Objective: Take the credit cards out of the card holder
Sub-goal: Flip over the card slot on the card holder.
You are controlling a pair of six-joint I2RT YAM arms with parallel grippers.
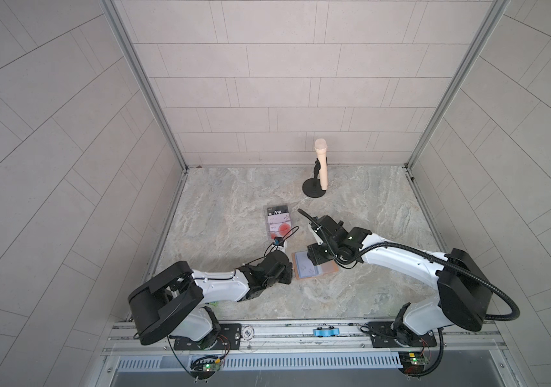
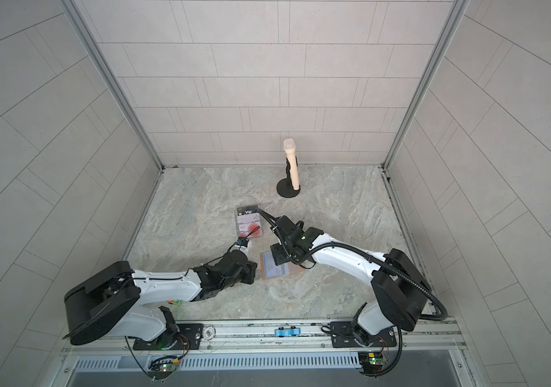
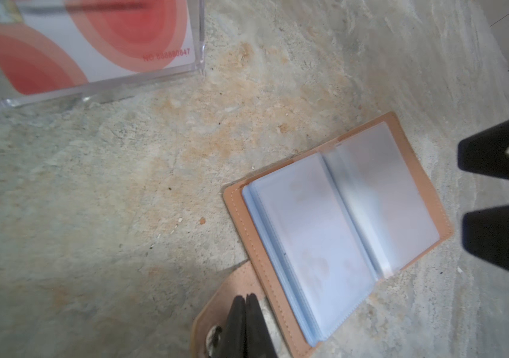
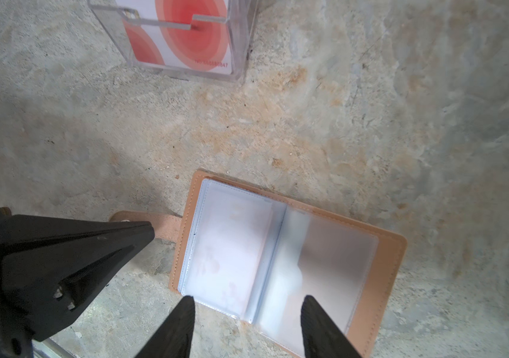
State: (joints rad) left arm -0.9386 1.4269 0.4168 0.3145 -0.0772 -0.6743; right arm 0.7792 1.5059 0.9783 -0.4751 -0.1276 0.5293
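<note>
The card holder (image 1: 314,269) (image 2: 275,269) lies open on the marble table, its blue-grey sleeves (image 3: 318,235) (image 4: 231,248) facing up. The credit cards (image 1: 278,221) (image 2: 249,221) lie in a clear box farther back: dark "Vip", pale pink, and white with red circles (image 3: 92,40) (image 4: 182,34). My left gripper (image 3: 245,299) (image 4: 151,229) is shut, its tips over the holder's snap tab (image 3: 216,294) (image 4: 169,229); no pinch on the tab shows. My right gripper (image 4: 248,302) (image 1: 314,256) hangs open over the holder's near edge, nothing between its fingers.
The clear plastic box (image 3: 154,77) (image 4: 240,46) stands a little behind the holder. A pale microphone on a black round stand (image 1: 321,167) (image 2: 290,164) is at the back. Tiled walls close in three sides; a metal rail with a blue piece (image 1: 326,331) runs along the front.
</note>
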